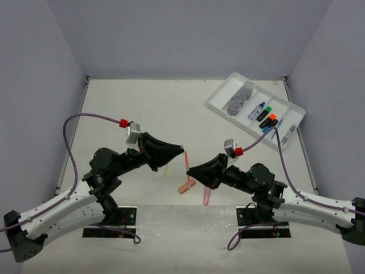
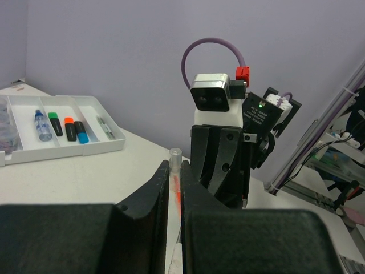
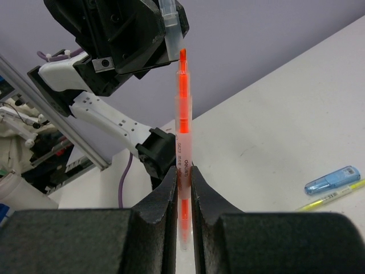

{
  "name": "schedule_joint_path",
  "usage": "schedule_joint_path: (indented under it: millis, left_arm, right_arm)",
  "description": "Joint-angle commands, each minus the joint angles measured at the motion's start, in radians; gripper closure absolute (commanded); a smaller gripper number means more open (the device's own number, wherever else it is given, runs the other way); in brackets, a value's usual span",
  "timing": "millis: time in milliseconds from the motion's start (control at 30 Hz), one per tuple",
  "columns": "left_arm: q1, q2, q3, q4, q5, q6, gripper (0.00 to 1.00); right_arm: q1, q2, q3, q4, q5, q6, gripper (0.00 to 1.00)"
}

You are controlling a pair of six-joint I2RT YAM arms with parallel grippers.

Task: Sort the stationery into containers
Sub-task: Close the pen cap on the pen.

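Holding the orange pen [image 3: 182, 114] upright, the right gripper [image 3: 182, 171] is clamped tight on its barrel. The left gripper [image 2: 175, 171] pinches the clear cap [image 2: 175, 155] at 12 o'clock above the tip, apparently to align the two. The white tray [image 2: 68, 153] lies at 2 o'clock in the top view. The pen's lower end is cut off, and it is unclear whether the cap touches the tip.

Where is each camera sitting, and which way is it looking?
Top: above and behind, looking down on the table; left arm and right arm show.
Left wrist: faces the right arm and white tray; left gripper shows.
Right wrist: faces the left arm; right gripper shows.
Both wrist views share the orange pen and clear cap.
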Motion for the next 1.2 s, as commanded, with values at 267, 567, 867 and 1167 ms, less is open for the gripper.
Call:
schedule_joint_path:
  millis: [267,567,867,1167]
  left_arm:
    - [0.003,0.002,0.065,0.035,-0.013,-0.001,1.0]
    - [0.002,0.01,0.076,0.04,-0.014,-0.003,1.0]
    - [0.003,0.027,0.068,0.063,0.009,-0.018,1.0]
    - [0.002,0.042,0.077,0.074,0.032,-0.023,1.0]
  right_arm:
    - [0.024,0.014,0.053,0.035,-0.005,-0.02,1.0]
    - [0.033,0.004,0.051,0.033,0.012,-0.021,1.0]
    - [0.033,-0.01,0.076,0.009,0.04,-0.045,1.0]
    - [0.033,-0.003,0.096,-0.005,0.067,-0.056,1.0]
